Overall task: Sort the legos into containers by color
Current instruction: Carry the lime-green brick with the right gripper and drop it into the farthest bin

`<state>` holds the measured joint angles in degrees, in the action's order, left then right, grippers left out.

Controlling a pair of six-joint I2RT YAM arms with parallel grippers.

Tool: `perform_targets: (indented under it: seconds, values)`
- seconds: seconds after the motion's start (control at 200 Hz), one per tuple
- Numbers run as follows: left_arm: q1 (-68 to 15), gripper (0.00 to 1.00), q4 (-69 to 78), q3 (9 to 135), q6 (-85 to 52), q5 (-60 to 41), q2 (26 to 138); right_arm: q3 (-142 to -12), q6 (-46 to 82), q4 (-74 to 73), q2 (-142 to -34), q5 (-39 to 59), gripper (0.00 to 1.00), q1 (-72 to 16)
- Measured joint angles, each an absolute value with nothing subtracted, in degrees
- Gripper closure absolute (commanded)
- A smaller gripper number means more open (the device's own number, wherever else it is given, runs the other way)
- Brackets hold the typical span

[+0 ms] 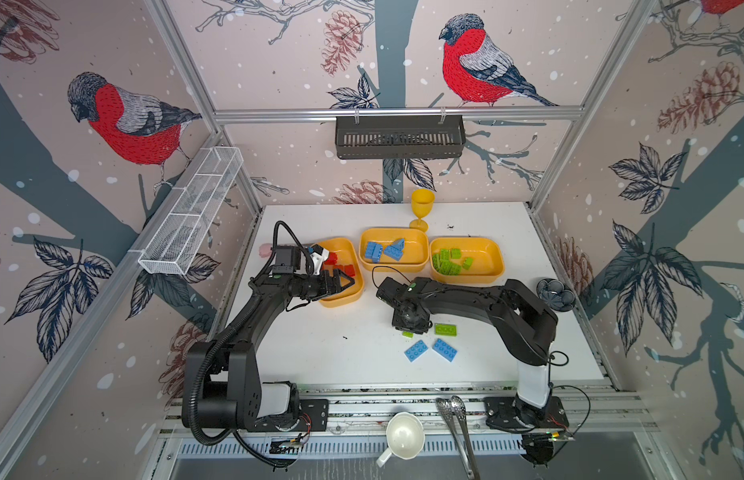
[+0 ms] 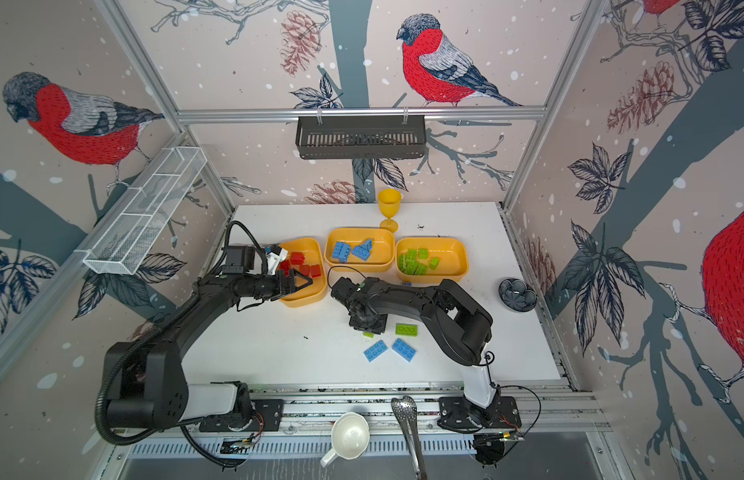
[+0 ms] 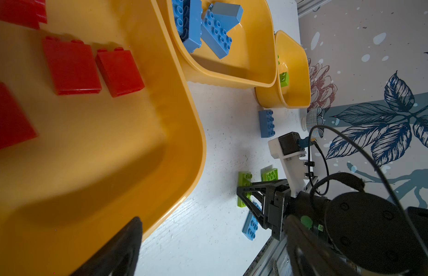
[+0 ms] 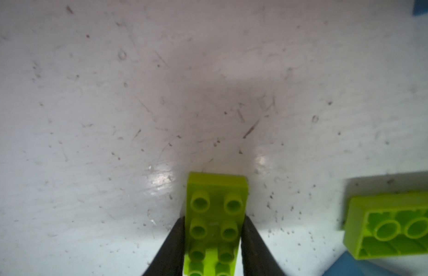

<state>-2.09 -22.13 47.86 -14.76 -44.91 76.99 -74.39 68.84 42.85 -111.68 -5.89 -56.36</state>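
My right gripper [image 4: 214,229] is shut on a lime green lego [image 4: 216,210] lying studs-up on the white table; in both top views only a corner of that brick [image 1: 407,333] shows under the gripper. Beside it lie an upturned green lego [image 1: 445,329] and two blue ones [image 1: 416,350] [image 1: 444,349]. At the back, three yellow containers hold red [image 1: 341,302], blue [image 1: 393,232] and green [image 1: 486,249] legos. My left gripper [image 1: 345,284] hangs open over the red container [image 3: 179,119], with nothing between its fingers.
A yellow goblet [image 1: 422,205] stands behind the containers. A dark blue bowl [image 1: 555,294] sits at the table's right edge. One more blue lego [image 3: 266,123] lies behind the right arm. White cup [image 1: 403,436] and metal tongs [image 1: 457,419] rest on the front rail.
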Motion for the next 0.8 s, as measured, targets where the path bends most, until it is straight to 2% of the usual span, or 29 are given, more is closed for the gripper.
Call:
perform_targets:
  seconds: [0.245,0.45,0.8]
  values:
    - [-2.09,0.08,-21.85,48.03,-15.14,-45.06,77.06,-74.56,68.82,44.29,-109.03,-7.27,0.68,-54.83]
    - [-2.09,0.08,-20.29,48.82,-16.58,-46.19,77.60,-77.89,65.76,46.52,-103.83,-10.02,0.70,-49.60]
    - [-2.09,0.08,-16.62,49.76,-19.81,-49.74,77.67,-79.37,52.01,47.70,-95.98,-15.11,0.70,-27.57]
